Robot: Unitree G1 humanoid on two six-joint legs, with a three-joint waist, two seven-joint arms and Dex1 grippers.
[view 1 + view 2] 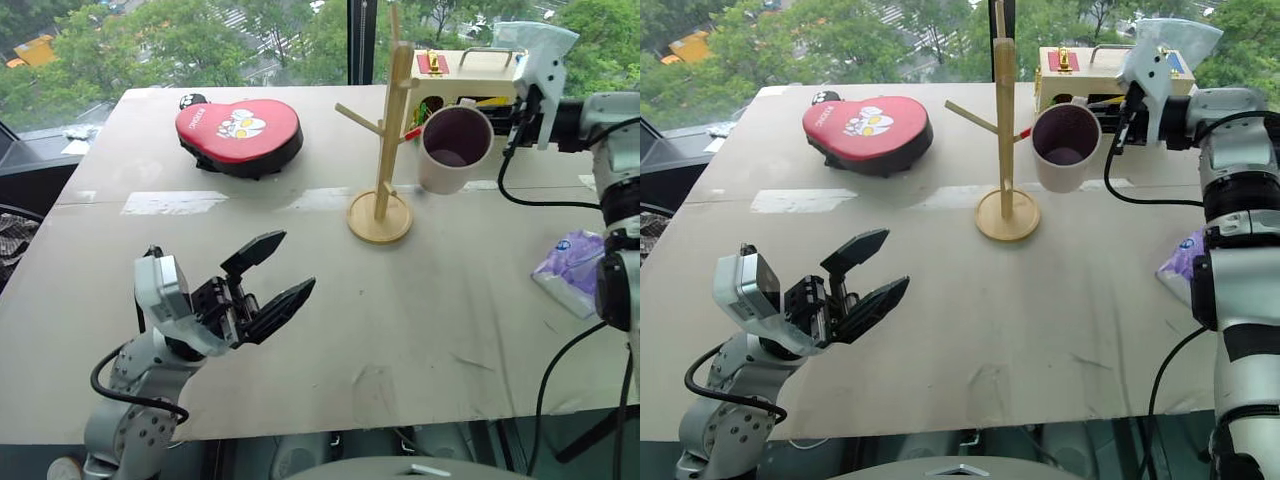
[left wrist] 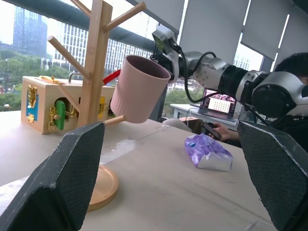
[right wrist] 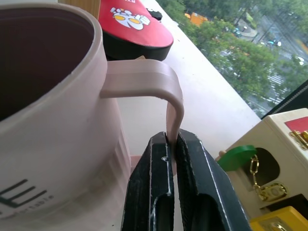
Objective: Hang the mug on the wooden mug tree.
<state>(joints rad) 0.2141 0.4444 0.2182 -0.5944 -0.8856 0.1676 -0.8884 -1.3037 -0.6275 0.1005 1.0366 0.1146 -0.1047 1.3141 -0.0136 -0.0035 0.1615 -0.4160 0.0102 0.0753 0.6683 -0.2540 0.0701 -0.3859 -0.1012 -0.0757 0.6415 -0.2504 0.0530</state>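
Observation:
The pale pink mug (image 1: 455,148), dark maroon inside, hangs in the air roughly upright, tilted, with its mouth up, just right of the wooden mug tree (image 1: 385,150). My right gripper (image 3: 172,140) is shut on the mug's handle (image 3: 159,82); its arm reaches in from the right. The tree stands upright on its round base (image 1: 379,218) at the table's middle back, and its right pegs are close to the mug. Whether a peg touches the mug I cannot tell. My left gripper (image 1: 295,262) stands open and empty over the table's front left, pointing toward the tree.
A red and black pad (image 1: 238,133) lies at the back left. Behind the tree stands a wooden box (image 1: 470,75) with coloured latches. A purple tissue pack (image 1: 572,265) lies at the right edge. A person's hand holding a phone (image 2: 219,130) is beyond the table's right side.

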